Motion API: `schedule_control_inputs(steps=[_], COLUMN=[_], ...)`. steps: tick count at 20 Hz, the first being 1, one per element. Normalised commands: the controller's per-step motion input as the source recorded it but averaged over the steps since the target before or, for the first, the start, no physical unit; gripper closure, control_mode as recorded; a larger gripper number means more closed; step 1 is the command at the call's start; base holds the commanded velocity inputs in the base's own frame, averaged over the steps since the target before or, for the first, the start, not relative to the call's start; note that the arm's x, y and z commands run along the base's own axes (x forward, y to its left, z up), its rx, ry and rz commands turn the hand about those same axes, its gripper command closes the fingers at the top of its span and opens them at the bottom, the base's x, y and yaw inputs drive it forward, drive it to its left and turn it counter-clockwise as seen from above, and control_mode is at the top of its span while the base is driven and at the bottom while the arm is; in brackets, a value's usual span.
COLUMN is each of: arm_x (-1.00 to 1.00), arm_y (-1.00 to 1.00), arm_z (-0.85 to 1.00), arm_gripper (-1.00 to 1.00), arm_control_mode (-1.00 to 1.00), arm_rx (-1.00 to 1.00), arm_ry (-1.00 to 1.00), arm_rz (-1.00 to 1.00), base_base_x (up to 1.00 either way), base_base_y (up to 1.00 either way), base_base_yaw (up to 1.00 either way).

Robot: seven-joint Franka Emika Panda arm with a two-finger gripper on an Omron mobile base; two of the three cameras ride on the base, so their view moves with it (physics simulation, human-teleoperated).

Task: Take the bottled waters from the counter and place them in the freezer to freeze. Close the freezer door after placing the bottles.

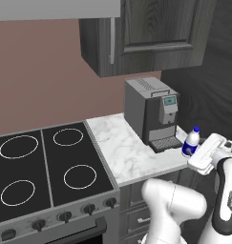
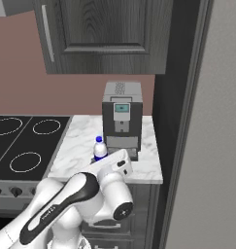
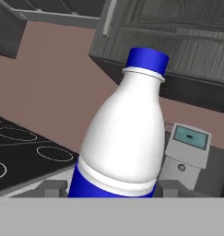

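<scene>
**Bottle at the tabletop's edge**

We see our hand (image 3: pixel 111 191) open around the white plastic bottle with blue cap and blue lower band (image 3: pixel 120 138), upright over the white marble tabletop (image 1: pixel 120 147). Just behind stands a grey coffee machine (image 1: pixel 151 109); a black four-ring stove (image 1: pixel 46 167) lies alongside.

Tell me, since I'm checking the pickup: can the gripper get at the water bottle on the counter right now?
Probably yes. The gripper is already at the bottle, and the hand view shows the bottle between the fingers, nothing between; a closed grip isn't visible.
</scene>
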Motion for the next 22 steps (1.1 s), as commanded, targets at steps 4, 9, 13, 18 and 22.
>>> schedule_control_inputs(steps=[4, 9, 13, 18, 22], arm_x=[-0.55, -0.16, -0.01, 0.0, 0.0], arm_y=[0.16, 0.02, 0.0, 0.0, 0.0], arm_z=[0.58, 0.48, 0.04, 0.0, 0.0], arm_gripper=[1.0, 1.0, 1.0, 1.0, 1.0], arm_control_mode=[-1.0, -1.0, -1.0, -1.0, -1.0], arm_rx=[0.02, 0.0, 0.0, 0.0, 0.0], arm_ry=[-0.11, 0.03, 0.05, 0.0, 0.0], arm_rz=[0.17, 0.1, 0.01, 0.0, 0.0], base_base_x=[0.0, 0.0, 0.0, 0.0, 0.0], base_base_y=[0.0, 0.0, 0.0, 0.0, 0.0], base_base_yaw=[0.0, 0.0, 0.0, 0.0, 0.0])
